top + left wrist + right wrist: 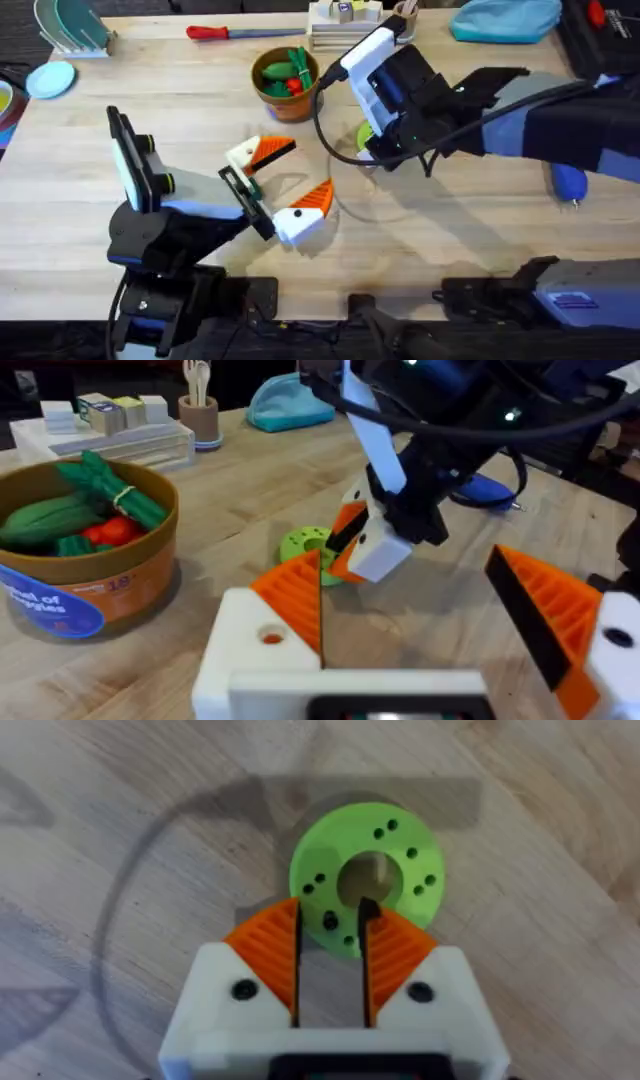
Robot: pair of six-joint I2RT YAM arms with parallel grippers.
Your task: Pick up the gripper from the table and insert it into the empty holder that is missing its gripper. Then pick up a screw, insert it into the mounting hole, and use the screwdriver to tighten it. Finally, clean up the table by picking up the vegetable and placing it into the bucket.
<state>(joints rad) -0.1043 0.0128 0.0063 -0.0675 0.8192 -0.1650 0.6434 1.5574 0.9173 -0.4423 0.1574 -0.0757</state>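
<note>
My left gripper (282,182) (425,615) stands wide open above the table's middle, with nothing between its fingers. Both of its white holders (250,650) carry an orange ribbed pad; a loose gripper piece is out of view. My right gripper (330,955) (372,145) hangs over a lime-green disc (385,845) (303,545), pads a narrow gap apart with the disc's near rim showing between their tips. A pale stub shows in the disc's centre hole. The blue screwdriver (570,183) lies at the right. The brown bucket (262,90) (110,585) holds green and red vegetables.
A red-handled tool (215,32) lies along the far edge. Beside it are a white stack of trays (345,30), a tan cup (200,418) and a blue cloth (505,18). A dish rack (72,30) stands far left.
</note>
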